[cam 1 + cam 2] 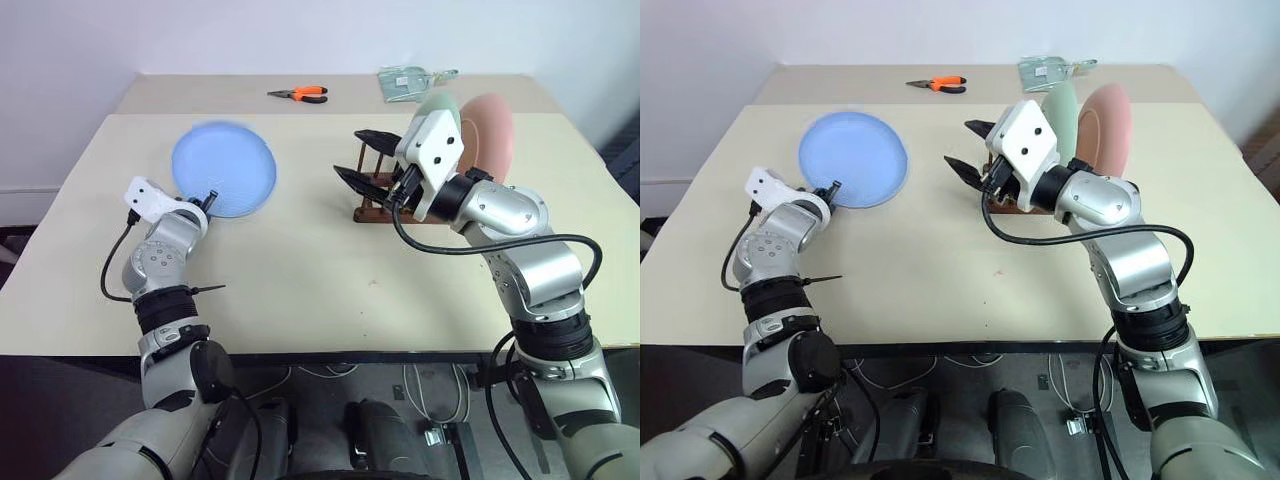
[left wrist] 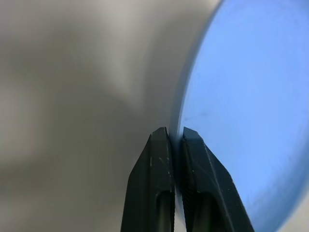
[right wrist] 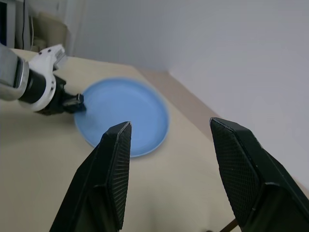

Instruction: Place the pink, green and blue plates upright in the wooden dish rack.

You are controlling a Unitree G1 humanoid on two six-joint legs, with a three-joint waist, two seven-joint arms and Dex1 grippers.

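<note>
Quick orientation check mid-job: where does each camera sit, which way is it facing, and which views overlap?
Left and right eye views: head-mounted stereo pair, looking forward and down over the beige table; both arms show, plus green and pink plates upright in the dark wooden dish rack.
Left wrist view: along the left tool, shut on the rim of the round light blue plate.
Right wrist view: along the open right tool, facing the blue plate; the left arm shows.
Shared: every view shows the blue plate.

left gripper [image 1: 207, 199] pinching blue plate [image 1: 225, 168] rim
</note>
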